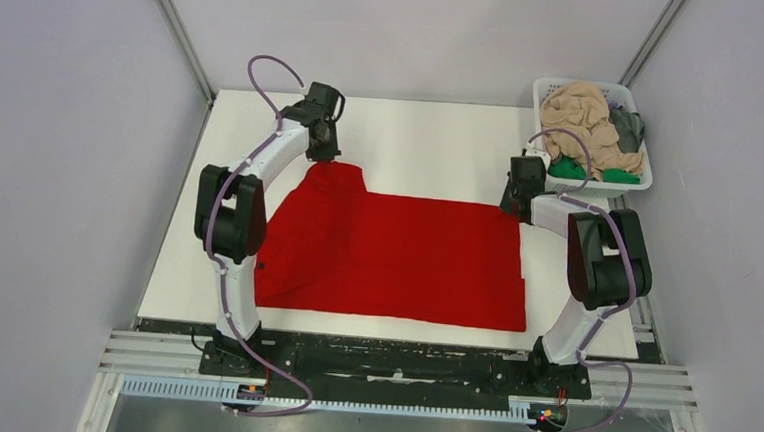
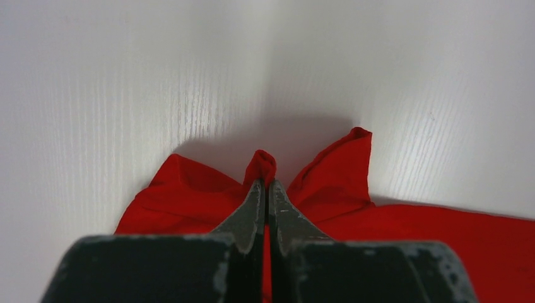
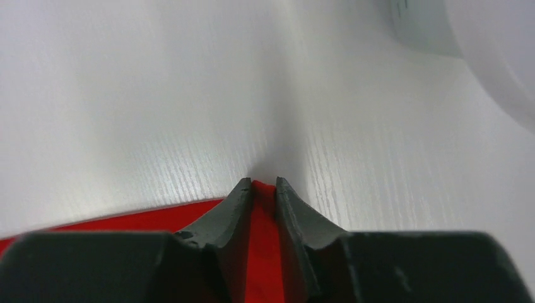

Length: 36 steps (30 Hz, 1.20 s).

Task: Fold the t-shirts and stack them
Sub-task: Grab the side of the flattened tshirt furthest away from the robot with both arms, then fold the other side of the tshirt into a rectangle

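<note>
Top external view: a red shirt [image 1: 396,252] lies spread on the surface [image 1: 433,139] between the arms. At its far-left sleeve the left end effector [image 2: 265,186] pinches a fold, and the right end effector [image 3: 264,184] pinches its far-right corner. Peach, grey and green shirts [image 1: 589,123] fill the basket [image 1: 540,93].

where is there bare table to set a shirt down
Bare table lies beyond the red t-shirt, between the left gripper and the white basket; a narrower strip runs left of the shirt. The shirt covers the middle, and the right gripper crowds the basket side.
</note>
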Tool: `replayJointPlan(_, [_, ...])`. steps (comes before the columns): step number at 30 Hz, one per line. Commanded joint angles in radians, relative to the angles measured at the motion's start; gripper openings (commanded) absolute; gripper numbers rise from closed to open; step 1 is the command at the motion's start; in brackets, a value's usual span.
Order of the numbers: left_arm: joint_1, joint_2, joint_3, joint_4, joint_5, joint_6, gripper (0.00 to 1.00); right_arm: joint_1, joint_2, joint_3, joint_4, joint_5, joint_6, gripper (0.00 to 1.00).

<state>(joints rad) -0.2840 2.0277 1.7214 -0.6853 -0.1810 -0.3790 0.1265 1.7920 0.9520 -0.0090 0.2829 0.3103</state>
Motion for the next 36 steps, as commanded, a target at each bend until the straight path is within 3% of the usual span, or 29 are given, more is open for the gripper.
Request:
replayJointPlan(1, [-0.006,-0.083,-0.028,0.029,0.001,0.001,0.02,-0.005,-0.040,-0.021,0.059,-0.028,-0.056,0.19])
replayJointPlan(5, [-0.006,-0.125,-0.079,0.048,0.012,-0.007,0.02,-0.005,-0.068,-0.037,0.097,-0.057,-0.110,0.00])
replayJointPlan(12, [-0.006,-0.229,-0.212,0.081,0.020,-0.038,0.02,-0.005,-0.169,-0.103,0.138,-0.134,-0.146,0.00])
replayJointPlan(28, [-0.041,-0.611,-0.605,0.133,-0.058,-0.148,0.02,-0.001,-0.470,-0.239,-0.040,-0.188,-0.194,0.00])
replayJointPlan(36, [-0.057,-0.824,-0.790,0.109,-0.065,-0.232,0.02,0.014,-0.548,-0.273,-0.135,-0.189,-0.178,0.00])
